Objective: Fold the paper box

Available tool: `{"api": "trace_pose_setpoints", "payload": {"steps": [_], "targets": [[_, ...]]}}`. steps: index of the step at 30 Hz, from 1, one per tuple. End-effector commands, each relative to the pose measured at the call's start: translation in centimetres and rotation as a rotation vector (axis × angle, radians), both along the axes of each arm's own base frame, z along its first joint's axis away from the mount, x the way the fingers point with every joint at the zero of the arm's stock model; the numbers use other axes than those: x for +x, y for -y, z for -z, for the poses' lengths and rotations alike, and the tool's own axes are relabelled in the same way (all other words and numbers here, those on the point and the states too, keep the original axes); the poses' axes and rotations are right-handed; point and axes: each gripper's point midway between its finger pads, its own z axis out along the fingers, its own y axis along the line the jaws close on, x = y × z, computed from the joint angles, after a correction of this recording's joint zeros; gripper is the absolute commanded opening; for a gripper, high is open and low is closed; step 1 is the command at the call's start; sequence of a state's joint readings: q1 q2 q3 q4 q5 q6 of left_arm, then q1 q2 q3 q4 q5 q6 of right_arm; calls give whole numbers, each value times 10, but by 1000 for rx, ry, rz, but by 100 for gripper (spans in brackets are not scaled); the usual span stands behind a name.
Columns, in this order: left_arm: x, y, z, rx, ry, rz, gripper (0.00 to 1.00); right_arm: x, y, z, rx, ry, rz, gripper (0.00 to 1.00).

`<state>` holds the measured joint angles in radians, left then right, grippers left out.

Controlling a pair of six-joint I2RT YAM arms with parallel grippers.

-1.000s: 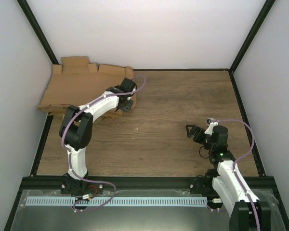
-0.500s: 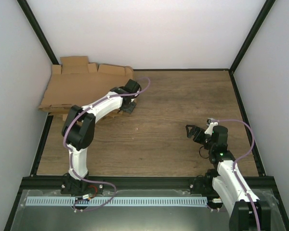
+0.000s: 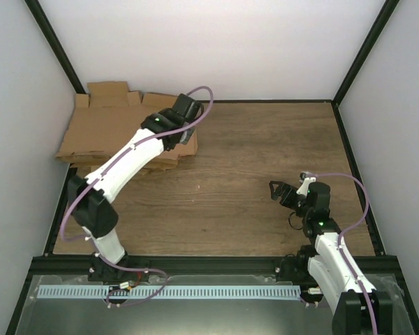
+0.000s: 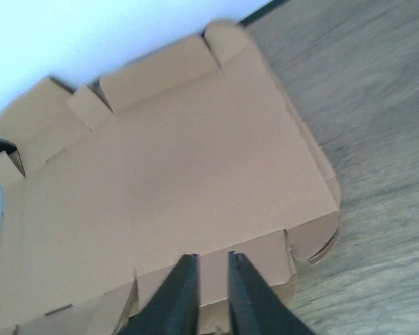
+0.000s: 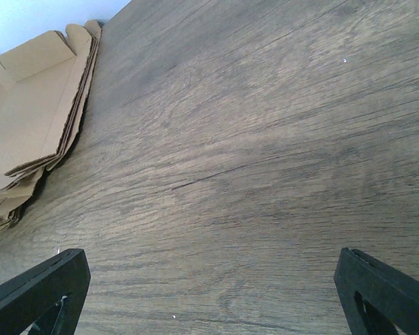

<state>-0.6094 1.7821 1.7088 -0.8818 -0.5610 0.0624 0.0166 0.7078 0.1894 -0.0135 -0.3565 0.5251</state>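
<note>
Far-left corner, against the back wall: paper box [image 4: 195,174] lying as the top sheet on the pile of blanks [image 5: 7,209]. Left gripper [image 4: 211,258] empty, well above the sheet, jaws pinched almost together.

Risks from here:
- A thin bite on one flap could slip free, or crease or tear it under pull.
- Could drag the next blank along; a lower layer peeks out just under the right corner and the tabs look nested.
- If held at a single point, likely to sag and catch on the pile.

Look: plain brown die-cut, flat, nothing folded yet. Big centre panel, flaps and rounded tabs round the edge, slots between. Right corner apparently raised a touch, judging by the shadow.

Mid table [image 3: 251,160]: probable set-down spot.

Right: right gripper [image 5: 209,265] spread wide, holding nothing, low over the wood, well apart from the sheet.
</note>
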Motion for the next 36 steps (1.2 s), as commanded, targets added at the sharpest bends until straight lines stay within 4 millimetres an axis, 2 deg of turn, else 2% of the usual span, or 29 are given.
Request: {"api": "trace_pose_setpoints", "payload": {"steps": [1,2,6,11,13,14,16,19,21,23,27,36], "targets": [[-18,13,-30,-33,13,106,30,7,-2,-17,4,43,-6,100],[-18,16,-26,-36,0,121,39,7,-2,-17,5,44,-7,100],[-16,24,10,47,-111,186,60,7,-3,-18,6,44,-9,100],[-18,35,47,116,-232,296,69,7,-3,-17,6,41,-9,100],[-18,34,66,173,-273,327,87,7,-3,-17,6,41,-11,100],[-17,30,76,222,-292,336,91,7,-3,-17,7,41,-12,100],[-10,21,90,311,-302,321,85,7,-4,-17,8,40,-16,100],[4,21,102,377,-288,328,69,7,-4,-16,8,38,-19,100],[13,20,111,416,-270,319,67,7,-5,-16,8,34,-19,100],[12,25,123,413,-302,356,64,7,-4,-15,8,32,-19,100],[15,27,130,421,-306,352,57,7,-3,-15,5,32,-14,100],[12,28,150,427,-357,366,51,8,-3,-15,5,31,-13,100]]}}
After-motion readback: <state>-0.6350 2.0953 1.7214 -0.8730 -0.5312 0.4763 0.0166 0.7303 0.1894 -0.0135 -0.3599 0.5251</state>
